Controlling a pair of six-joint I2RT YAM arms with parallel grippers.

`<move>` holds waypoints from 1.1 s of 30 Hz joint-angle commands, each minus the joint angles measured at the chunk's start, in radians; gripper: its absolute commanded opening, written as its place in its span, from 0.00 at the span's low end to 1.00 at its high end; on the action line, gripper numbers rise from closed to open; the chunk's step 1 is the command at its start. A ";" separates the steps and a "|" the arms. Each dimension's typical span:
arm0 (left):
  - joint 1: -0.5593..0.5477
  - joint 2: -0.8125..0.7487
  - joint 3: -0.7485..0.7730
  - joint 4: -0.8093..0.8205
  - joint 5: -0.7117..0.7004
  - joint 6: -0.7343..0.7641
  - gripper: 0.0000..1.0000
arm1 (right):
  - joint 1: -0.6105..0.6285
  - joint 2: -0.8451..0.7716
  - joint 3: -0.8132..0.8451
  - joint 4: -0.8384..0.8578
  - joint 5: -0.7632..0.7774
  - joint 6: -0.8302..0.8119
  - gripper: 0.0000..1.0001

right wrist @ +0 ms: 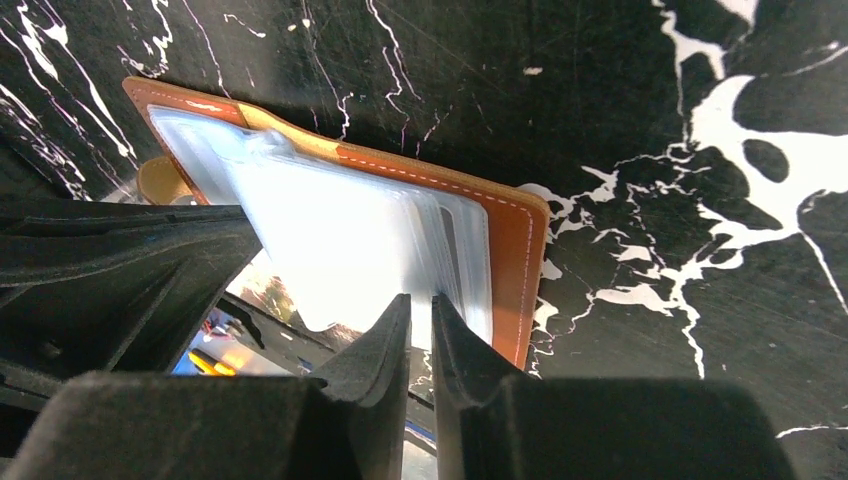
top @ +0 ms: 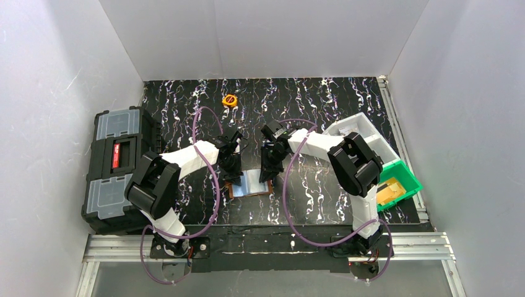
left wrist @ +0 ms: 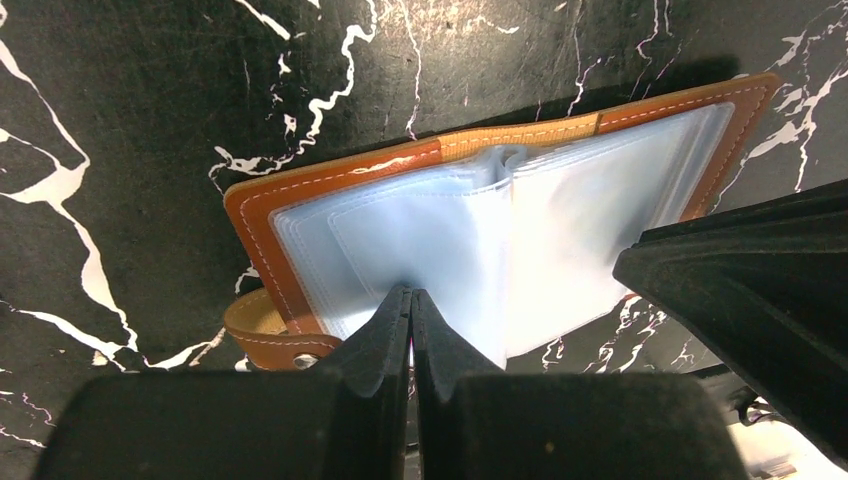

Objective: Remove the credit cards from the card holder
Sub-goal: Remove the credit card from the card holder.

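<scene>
The card holder (top: pixel 251 184) lies open on the black marbled table, brown leather leaves down and pale blue-grey clear pockets (left wrist: pixel 500 220) fanned upward. My left gripper (left wrist: pixel 411 292) is shut, its tips resting on the near edge of the left-hand pockets. My right gripper (right wrist: pixel 420 298) stands over the near edge of the right-hand pockets (right wrist: pixel 350 220), its fingers a narrow slit apart with nothing seen between them. A thin dark strip (right wrist: pixel 450 250) shows through those pockets; otherwise no credit cards can be made out. Both grippers (top: pixel 230 168) (top: pixel 270 170) flank the holder closely.
A black toolbox (top: pixel 117 164) with grey lids stands at the left table edge. A white tray (top: pixel 362 127) and a green bin (top: pixel 405 176) holding a flat tan thing (top: pixel 390 193) sit at the right. A small round orange object (top: pixel 229 99) lies at the back.
</scene>
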 commanded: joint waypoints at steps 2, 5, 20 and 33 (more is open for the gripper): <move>-0.001 -0.003 0.004 -0.056 -0.028 0.021 0.00 | 0.030 0.048 0.026 0.087 -0.058 0.004 0.19; -0.001 -0.040 0.050 -0.098 -0.023 0.029 0.00 | 0.030 0.050 0.012 0.084 -0.038 0.008 0.18; -0.015 -0.004 0.112 -0.068 0.085 0.012 0.16 | 0.020 0.041 -0.023 0.095 -0.021 0.026 0.16; -0.105 0.076 0.091 -0.060 -0.054 0.053 0.42 | -0.009 -0.023 -0.068 0.112 -0.013 0.053 0.16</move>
